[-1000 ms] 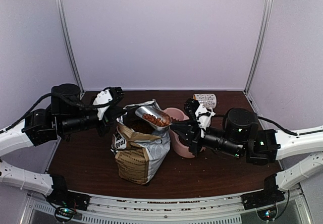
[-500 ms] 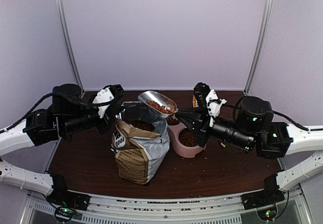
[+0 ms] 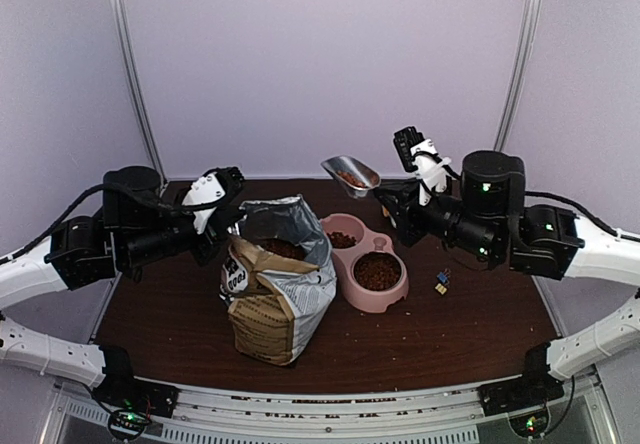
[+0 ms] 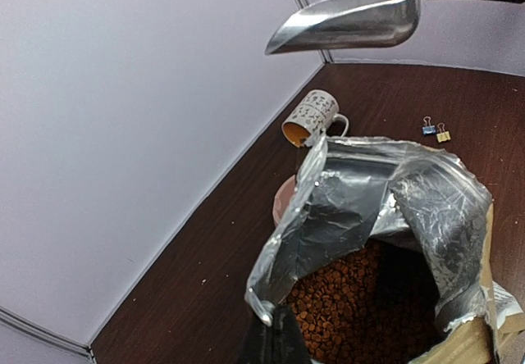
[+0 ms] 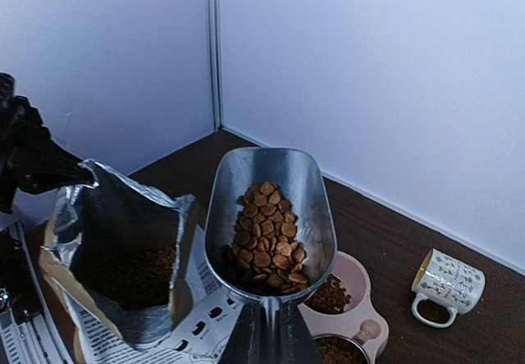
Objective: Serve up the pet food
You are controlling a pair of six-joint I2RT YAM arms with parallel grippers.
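L gripper (image 4: 273, 341) is pinching shut on the foil lip of the bag (image 3: 275, 289), propping its mouth open. L wrist cam is showing pet food (image 4: 353, 298) lying deep inside.

Going R, the scoop (image 3: 352, 174) is hanging high w/ a heap of kibble in it. Its long axis is running from the handle out to the L, mouth pointing away from R gripper (image 3: 390, 199), which is closed tight on that handle.

The pink bowl (image 3: 377, 303) is sitting below the scoop & toward the near side. Both cups are already holding kibble. The pour is probably turning on getting the mouth down over a cup; R arm is the nearer one & the only one loaded.

- R wrist cam is showing the load itself but only part of the bowl.
- Top cam is showing both cups.
- L wrist cam is catching just the scoop's underside.

Binder clips (image 3: 441, 282) are lying R of the bowl. The mug (image 5: 447, 286) is showing in both wrist cams, not in the top one.
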